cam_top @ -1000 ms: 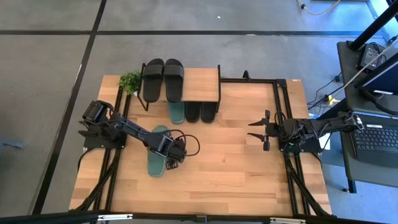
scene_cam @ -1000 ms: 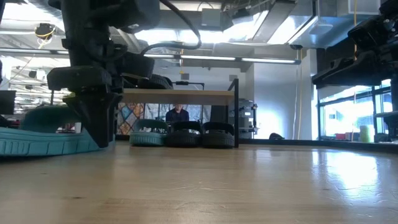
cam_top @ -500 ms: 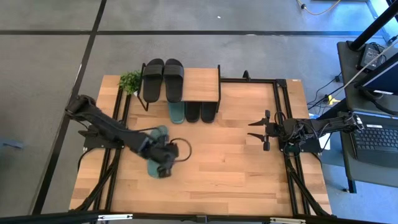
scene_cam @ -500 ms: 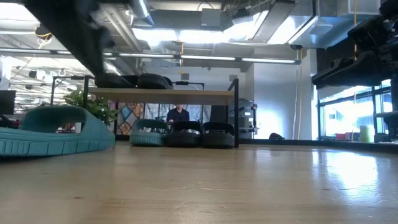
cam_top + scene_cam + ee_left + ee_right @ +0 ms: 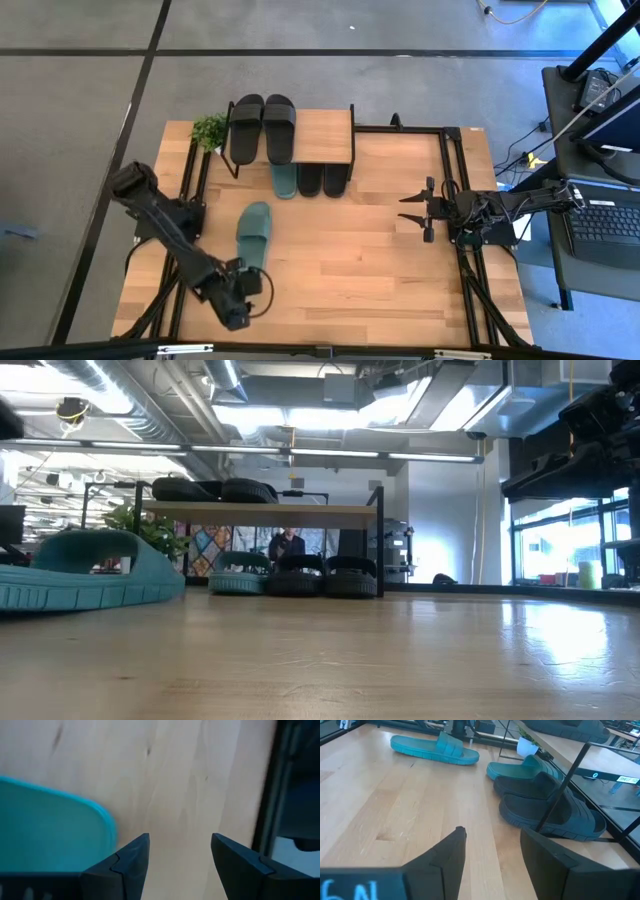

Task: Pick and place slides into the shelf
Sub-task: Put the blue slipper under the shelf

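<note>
One potted plant (image 5: 209,129) beside shelf (image 5: 325,137).

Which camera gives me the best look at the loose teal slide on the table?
The high view: the loose teal slide shows mostly, its near end hidden by the left gripper. The low view shows its side, cropped; the right wrist view shows it distant; the left wrist view only an edge.

One teal slide (image 5: 254,235) lies loose on the table; five slides (image 5: 262,128) sit in the wooden-topped shelf (image 5: 323,136).
</note>
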You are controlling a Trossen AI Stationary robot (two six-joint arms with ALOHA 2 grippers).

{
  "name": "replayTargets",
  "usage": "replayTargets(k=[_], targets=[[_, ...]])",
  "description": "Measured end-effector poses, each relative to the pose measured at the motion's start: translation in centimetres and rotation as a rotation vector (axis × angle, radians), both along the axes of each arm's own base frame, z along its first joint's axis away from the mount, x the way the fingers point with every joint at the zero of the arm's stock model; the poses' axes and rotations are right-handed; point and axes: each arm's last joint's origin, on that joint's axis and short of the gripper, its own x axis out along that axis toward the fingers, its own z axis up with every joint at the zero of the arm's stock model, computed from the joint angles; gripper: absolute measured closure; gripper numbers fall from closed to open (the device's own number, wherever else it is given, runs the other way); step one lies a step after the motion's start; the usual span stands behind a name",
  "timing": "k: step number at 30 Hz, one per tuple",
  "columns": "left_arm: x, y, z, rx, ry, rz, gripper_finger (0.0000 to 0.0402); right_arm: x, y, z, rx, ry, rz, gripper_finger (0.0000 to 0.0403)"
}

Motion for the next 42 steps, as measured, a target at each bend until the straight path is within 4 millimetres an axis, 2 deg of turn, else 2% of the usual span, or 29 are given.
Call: replayTargets(k=[5, 12, 20, 26, 35, 42], targets=[[0.1, -1.0, -2.1, 0.031, 0.047, 0.020, 0.0198, 0.0, 0.0, 0.0, 0.000, 0.000, 0.000, 0.0215], [0.8, -0.6, -3.4, 0.065, 0.081, 0.054, 0.0198, 0.0, 0.0, 0.0, 0.000, 0.000, 0.000, 0.0215], [0.4, 1.3, -3.7, 0.192, 0.196, 0.085, 0.0198, 0.0, 0.0, 0.0, -0.001, 0.003, 0.000, 0.0215], [0.8, 2.7, -3.7, 0.304, 0.177, 0.136, 0.0198, 0.0, 0.0, 0.0, -0.001, 0.005, 0.000, 0.0215], [0.3, 5.5, -6.3, 0.358, 0.226, 0.199, 0.0198, 0.0, 0.0, -0.1, -0.002, 0.008, 0.000, 0.0215], [0.6, 6.7, -6.5, 0.376, 0.249, 0.190, 0.0197, 0.0, 0.0, -0.1, -0.005, 0.015, 0.000, 0.0215]])
